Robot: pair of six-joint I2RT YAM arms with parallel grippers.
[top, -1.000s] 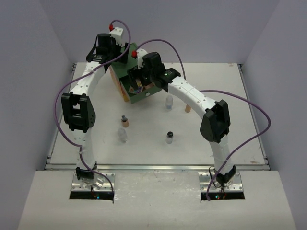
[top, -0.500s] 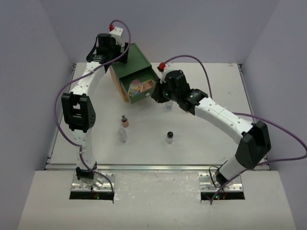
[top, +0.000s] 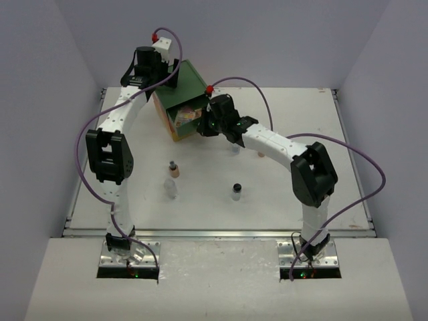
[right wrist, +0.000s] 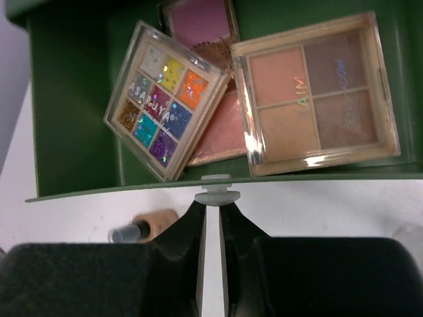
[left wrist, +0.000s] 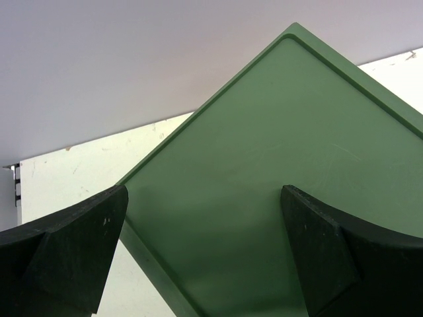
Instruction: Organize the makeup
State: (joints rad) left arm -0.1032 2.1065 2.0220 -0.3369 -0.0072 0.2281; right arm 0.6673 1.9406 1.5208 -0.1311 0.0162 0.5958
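Inside the open drawer (right wrist: 73, 132) lie the palettes (right wrist: 317, 92); bottles (top: 174, 169) and jars (top: 237, 191) remain out on the table (top: 200, 214). The right gripper (right wrist: 211, 208), closed, meets the knob (right wrist: 220, 188); the left gripper (left wrist: 205, 198) gapes wide over the chest (left wrist: 277, 145).

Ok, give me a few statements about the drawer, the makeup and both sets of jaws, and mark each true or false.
1. The right gripper has its jaws shut, tips at the drawer knob. True.
2. The multicolour palette lies on the table. False: it lies in the green drawer, with a four-pan palette.
3. The left gripper has its jaws clamped on a bottle. False: they stand open over the chest's green top.
4. A black-capped jar stands on the table, outside the drawer. True.
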